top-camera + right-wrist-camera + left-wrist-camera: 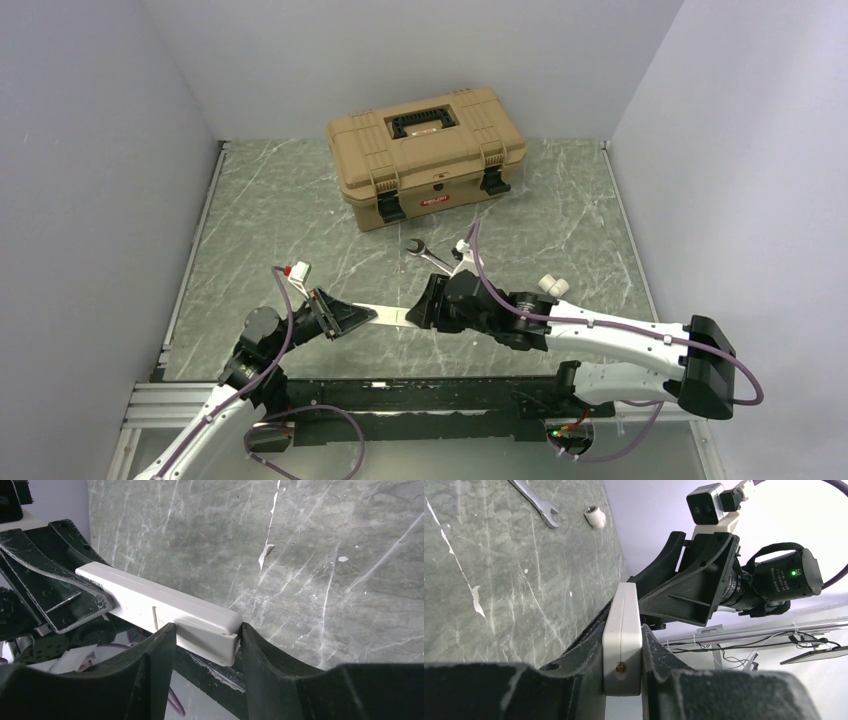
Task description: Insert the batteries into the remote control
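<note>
The remote control (390,317) is a slim white bar held level above the table between both arms. My left gripper (350,318) is shut on its left end. In the left wrist view the remote control (622,630) sits edge-on, squeezed between the black fingers of the left gripper (622,647). My right gripper (425,305) is on the other end. In the right wrist view both fingers of the right gripper (206,630) touch the sides of the remote control (165,605). No batteries are in view.
A tan toolbox (425,150) with a black handle stands shut at the back of the marble table (280,220). A steel wrench (425,255) lies in front of it, just beyond the right gripper. A small white fitting (594,516) lies near the wrench (536,502).
</note>
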Motion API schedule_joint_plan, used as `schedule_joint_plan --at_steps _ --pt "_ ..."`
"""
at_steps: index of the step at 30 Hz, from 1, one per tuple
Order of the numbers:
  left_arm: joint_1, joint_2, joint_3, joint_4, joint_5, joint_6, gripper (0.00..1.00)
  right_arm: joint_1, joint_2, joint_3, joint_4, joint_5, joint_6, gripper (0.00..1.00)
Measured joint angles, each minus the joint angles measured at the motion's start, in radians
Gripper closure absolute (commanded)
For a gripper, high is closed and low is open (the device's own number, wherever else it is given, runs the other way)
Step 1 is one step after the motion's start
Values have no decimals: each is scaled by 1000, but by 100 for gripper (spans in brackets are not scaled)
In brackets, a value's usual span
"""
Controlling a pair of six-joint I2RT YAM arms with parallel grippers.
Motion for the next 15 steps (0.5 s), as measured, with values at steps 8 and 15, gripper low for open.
schedule_joint_plan --at_steps 8,15 --pt "0 2 0 5 1 -6 100 0 -22 -13 0 4 0 45" --pt "-2 2 0 26 7 -18 100 2 -49 -22 -4 9 -2 37"
